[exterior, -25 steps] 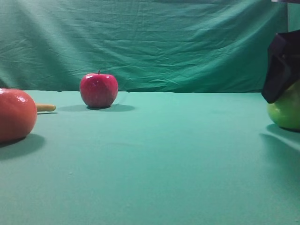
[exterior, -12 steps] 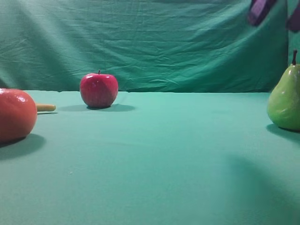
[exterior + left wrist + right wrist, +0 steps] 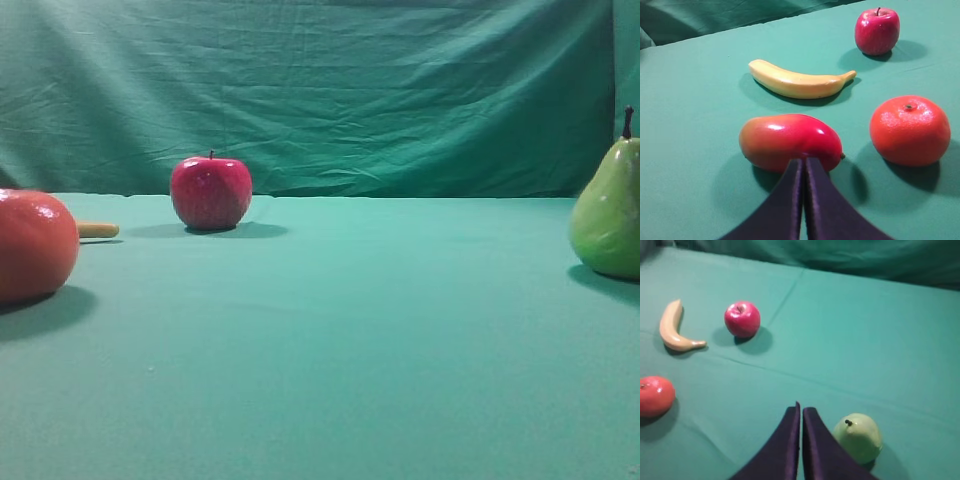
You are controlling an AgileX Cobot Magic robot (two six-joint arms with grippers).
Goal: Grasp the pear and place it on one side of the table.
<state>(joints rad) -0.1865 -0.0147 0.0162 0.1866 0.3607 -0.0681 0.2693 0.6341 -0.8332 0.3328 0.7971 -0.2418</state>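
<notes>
Pear [image 3: 608, 210] upright at table [image 3: 350, 340] right edge, right fingers [image 3: 801, 412] pressed together, empty

1. In your exterior high view the pear [image 3: 608, 208] runs off the right edge, so you lose its far flank.
2. At the left edge of that view the orange-red fruit [image 3: 32, 245] is cut, only its right part showing.
3. Behind it the banana [image 3: 97, 230] pokes out as a small yellow tip, the rest hidden.
4. Your left wrist view hides the near underside of the mango [image 3: 790, 141] behind the left gripper [image 3: 803, 162], whose fingers leave the frame at the bottom.
5. In your right wrist view the right gripper [image 3: 801, 409] covers the pear's left side, and the orange-red fruit is clipped at the left edge.
</notes>
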